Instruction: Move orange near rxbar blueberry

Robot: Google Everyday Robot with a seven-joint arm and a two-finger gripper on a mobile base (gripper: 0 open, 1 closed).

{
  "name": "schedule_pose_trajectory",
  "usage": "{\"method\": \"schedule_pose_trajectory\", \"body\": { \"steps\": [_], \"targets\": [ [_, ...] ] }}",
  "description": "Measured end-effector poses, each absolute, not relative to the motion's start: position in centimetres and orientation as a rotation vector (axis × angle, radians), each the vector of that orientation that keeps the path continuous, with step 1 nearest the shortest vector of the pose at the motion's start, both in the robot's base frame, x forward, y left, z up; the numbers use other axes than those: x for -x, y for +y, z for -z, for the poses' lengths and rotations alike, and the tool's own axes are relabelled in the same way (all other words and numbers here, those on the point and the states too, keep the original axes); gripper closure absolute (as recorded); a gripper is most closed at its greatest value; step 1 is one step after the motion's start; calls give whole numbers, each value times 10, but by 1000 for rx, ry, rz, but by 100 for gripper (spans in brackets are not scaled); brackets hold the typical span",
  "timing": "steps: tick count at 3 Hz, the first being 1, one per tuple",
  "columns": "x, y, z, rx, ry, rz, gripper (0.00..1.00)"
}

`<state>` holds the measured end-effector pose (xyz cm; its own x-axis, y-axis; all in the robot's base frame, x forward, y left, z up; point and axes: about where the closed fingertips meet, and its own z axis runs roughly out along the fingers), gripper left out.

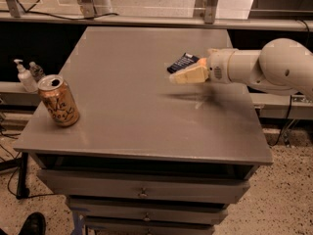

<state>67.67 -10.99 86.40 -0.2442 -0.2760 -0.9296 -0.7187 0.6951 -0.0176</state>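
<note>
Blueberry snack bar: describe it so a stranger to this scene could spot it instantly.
On the grey metal table, look to the right side where the robot's white arm reaches in. Just beyond the pale gripper lies a small flat bar in a dark navy-blue wrapper. It is the only dark, flat item; the copper-coloured drink can stands upright front left.

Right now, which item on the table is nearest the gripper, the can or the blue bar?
The navy rxbar blueberry, lying just behind the gripper over the table's right side; the copper can stands far left.
</note>
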Motion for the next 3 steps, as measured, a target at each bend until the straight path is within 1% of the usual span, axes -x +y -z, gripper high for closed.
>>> {"method": "schedule_pose_trajectory", "body": {
  "steps": [1,3],
  "targets": [
    [-664,-90,-861,766,1804,-581,0],
    [-662,-93,-861,760,1808,-576,0]
  ]
}}
